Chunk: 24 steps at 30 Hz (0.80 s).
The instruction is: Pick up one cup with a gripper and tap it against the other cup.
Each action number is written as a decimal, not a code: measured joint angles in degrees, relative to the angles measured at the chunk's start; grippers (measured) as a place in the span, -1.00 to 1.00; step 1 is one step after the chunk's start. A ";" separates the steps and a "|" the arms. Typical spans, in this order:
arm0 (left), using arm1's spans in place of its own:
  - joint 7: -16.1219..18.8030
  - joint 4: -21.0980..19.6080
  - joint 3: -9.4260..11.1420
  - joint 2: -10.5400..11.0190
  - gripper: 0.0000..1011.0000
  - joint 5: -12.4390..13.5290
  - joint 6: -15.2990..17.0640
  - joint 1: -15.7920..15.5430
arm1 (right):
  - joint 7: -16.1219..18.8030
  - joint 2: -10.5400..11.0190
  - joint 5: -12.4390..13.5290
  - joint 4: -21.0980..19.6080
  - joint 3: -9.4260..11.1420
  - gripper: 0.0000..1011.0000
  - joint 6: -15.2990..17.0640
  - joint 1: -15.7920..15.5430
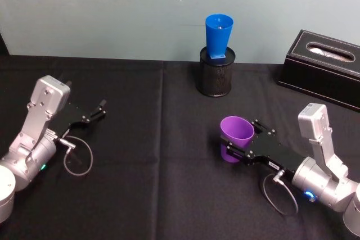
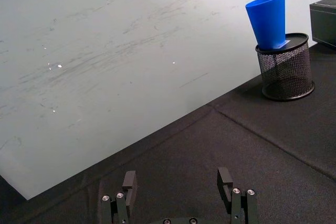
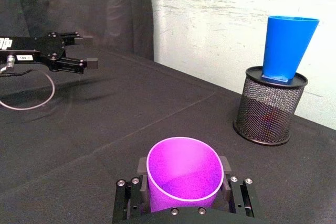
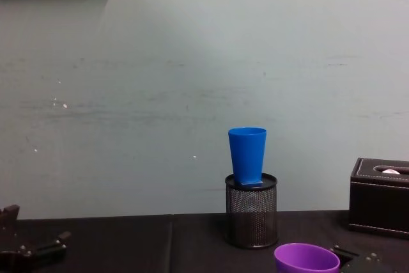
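R gripper (image 1: 242, 137) closing on purple cup (image 1: 236, 131) | blue cup (image 1: 218, 36) perched on mesh holder (image 1: 216, 78), looks tippy | raise, tap wall-to-wall, slow | L gripper (image 1: 100, 111) idle far left, fingers apart

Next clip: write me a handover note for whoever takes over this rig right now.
Right gripper: closing on the purple tapered plastic cup, tilted, over the right side of the black table.
Left gripper: open, idle at the left.
Blue tapered plastic cup: upright on the black wire-mesh pen holder at the back.
Done: purple cup reached.
Remaining: grasp it, carry it to the blue cup and tap.
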 joint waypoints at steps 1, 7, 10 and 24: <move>0.00 0.00 0.00 0.00 0.99 0.00 0.00 0.00 | 0.00 0.01 0.00 0.00 -0.01 0.52 0.00 0.00; 0.00 0.00 0.00 0.00 0.99 0.00 0.00 0.00 | 0.01 0.02 0.01 0.00 -0.02 0.48 0.00 0.00; 0.00 0.00 0.00 0.00 0.99 0.00 0.00 0.00 | 0.03 0.02 0.01 0.00 -0.02 0.47 0.00 0.00; 0.00 0.00 0.00 0.00 0.99 0.00 0.00 0.00 | 0.09 0.04 0.03 -0.06 -0.01 0.47 0.00 -0.01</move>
